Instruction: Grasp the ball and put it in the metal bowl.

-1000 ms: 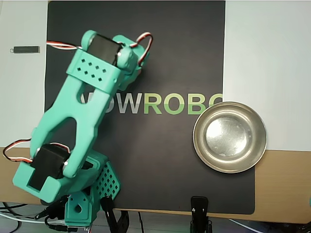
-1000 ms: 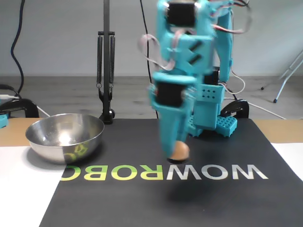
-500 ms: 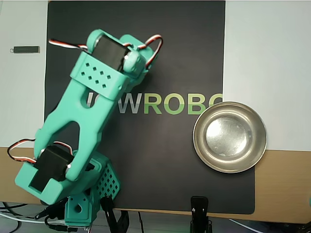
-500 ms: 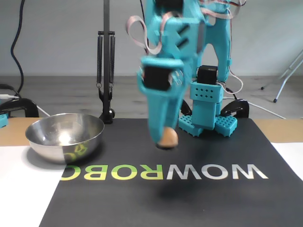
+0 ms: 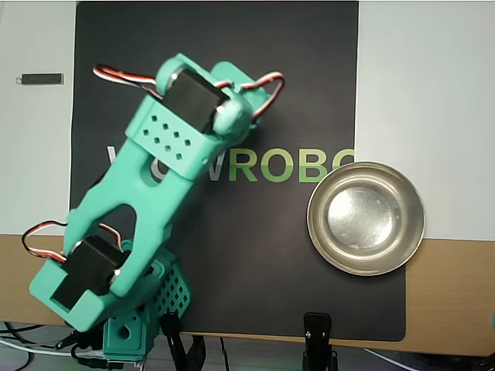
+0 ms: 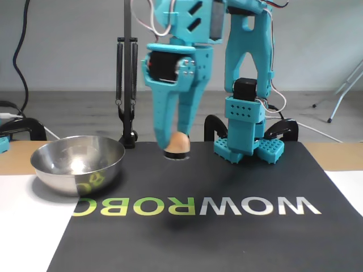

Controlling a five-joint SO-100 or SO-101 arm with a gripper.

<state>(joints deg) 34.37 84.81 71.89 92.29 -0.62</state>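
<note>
In the fixed view the tan ball (image 6: 178, 141) hangs in the air above the black mat, pinched at the tips of my teal gripper (image 6: 176, 148), which points straight down and is shut on it. The metal bowl (image 6: 77, 164) stands on the mat's left end in that view, well left of the ball and lower. From overhead the arm (image 5: 166, 166) hides both ball and gripper tips. The bowl (image 5: 366, 218) is empty there, at the mat's right edge.
The black mat with WOWROBO lettering (image 6: 227, 206) covers the table middle. The arm's base (image 6: 248, 141) stands at the mat's far edge. A black clamp stand (image 6: 127, 79) rises behind the bowl. A small dark stick (image 5: 41, 78) lies on the white sheet.
The gripper has carried the ball upward and to the left in the fixed view, closer to the bowl. Overhead, the arm has swung to the right.
</note>
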